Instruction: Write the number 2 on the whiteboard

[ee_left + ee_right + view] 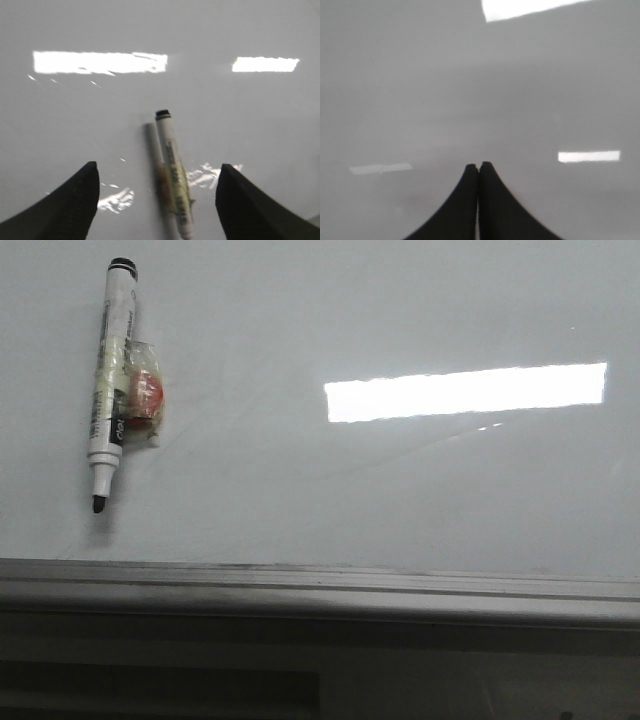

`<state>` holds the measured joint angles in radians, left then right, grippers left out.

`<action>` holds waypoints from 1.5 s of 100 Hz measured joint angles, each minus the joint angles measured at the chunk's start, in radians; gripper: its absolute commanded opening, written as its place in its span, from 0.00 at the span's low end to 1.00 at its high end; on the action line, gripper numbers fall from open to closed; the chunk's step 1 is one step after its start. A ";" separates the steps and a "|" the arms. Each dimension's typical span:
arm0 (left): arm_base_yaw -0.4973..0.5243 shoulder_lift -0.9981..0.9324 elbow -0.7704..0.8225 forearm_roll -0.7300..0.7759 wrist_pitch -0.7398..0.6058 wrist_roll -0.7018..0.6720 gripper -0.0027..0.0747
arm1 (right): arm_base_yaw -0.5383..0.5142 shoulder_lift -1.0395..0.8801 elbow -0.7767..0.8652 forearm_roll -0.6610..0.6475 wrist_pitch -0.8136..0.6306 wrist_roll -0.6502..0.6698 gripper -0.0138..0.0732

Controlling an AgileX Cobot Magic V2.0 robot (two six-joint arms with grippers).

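Marker [113,383] lies uncapped on the whiteboard [400,500] at far left, tip toward the near rail [320,585], a taped orange lump on its barrel, probably a grip aid. No number 2 drawn yet; board bare but for faint smudges.

Your left gripper [157,200] hangs wide open, one finger either side of the marker, touching nothing: lined up for a pick, by the look of it. Right gripper [479,200] is closed tight, empty.

Open board runs right of the marker, past the bright reflection [465,392]. Mind the rail edge on the near side.
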<state>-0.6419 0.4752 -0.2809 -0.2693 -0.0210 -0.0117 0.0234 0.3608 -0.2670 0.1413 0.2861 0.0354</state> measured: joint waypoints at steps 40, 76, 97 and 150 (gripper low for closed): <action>-0.243 0.371 0.000 -0.151 -0.207 0.000 0.63 | 0.000 0.000 0.000 0.000 -0.018 -0.007 0.11; -0.266 0.562 -0.006 -0.194 -0.337 0.000 0.55 | 0.000 0.000 0.000 0.000 -0.018 -0.007 0.11; -0.270 0.598 -0.019 -0.196 -0.351 0.000 0.24 | 0.000 0.000 0.000 0.000 -0.018 -0.007 0.11; -0.270 0.575 -0.019 -0.067 -0.316 -0.002 0.01 | 0.131 0.000 -0.169 0.000 0.140 -0.098 0.11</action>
<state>-0.9119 1.0499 -0.3002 -0.3362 -0.3365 -0.0135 0.1541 0.3608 -0.4362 0.1413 0.4264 -0.0622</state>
